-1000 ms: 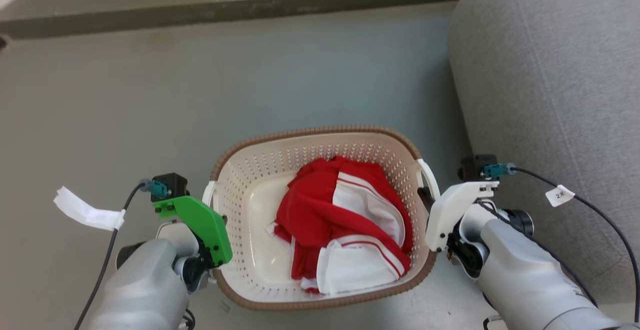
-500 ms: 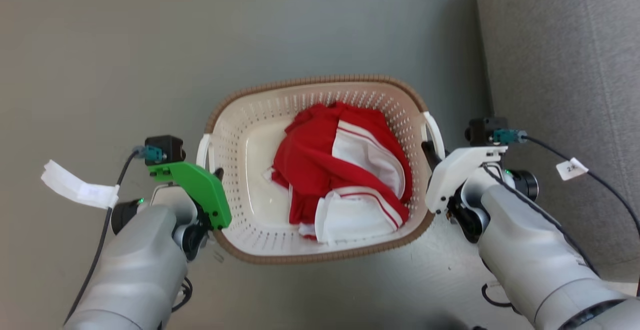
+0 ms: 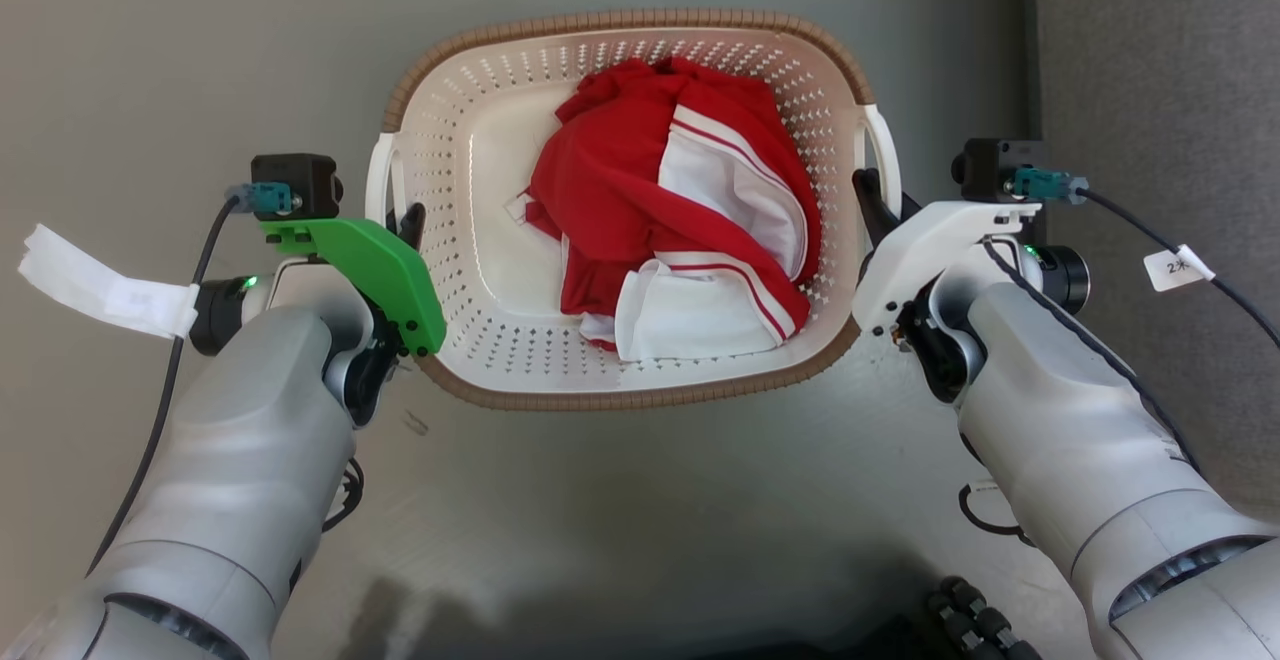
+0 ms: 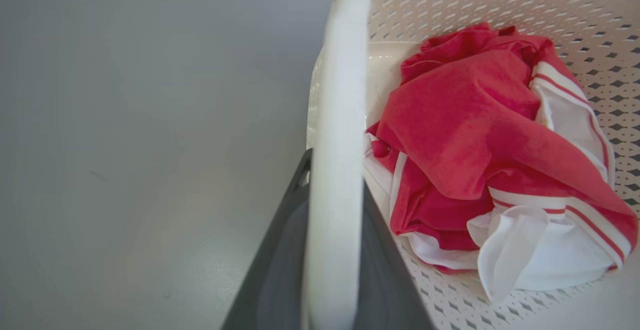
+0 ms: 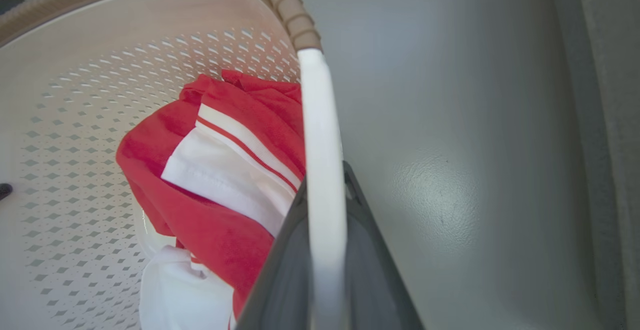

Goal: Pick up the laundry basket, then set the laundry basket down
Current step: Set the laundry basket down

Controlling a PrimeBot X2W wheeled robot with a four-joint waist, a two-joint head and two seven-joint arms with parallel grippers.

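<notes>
Your head camera has tipped down since a second ago, so the laundry basket (image 3: 620, 395) now shows larger and higher in view.
Your left pincer (image 3: 410, 225) is narrow, clamped on the left loop handle (image 3: 378, 175). The basket spans between both pincers, with the red-and-white garment (image 3: 620, 190) heaped nearer the right one. Your right pincer (image 3: 868, 198) likewise grips the right loop handle (image 3: 885, 155), and the grey sofa (image 3: 1150, 90) stands just outside it. Lowering unevenly could tilt the load or slip a thin handle, and drifting right could catch the sofa.

Handles, frame edges and cloth hide parts.
In both wrist views a white handle (image 4: 340, 70) covers the gap between blurred fingers (image 4: 280, 270) and the laundry basket (image 4: 575, 30) is cut off; the red garment (image 3: 620, 170) hides much of its floor; the cable tag (image 3: 1172, 268) is unreadable.
</notes>
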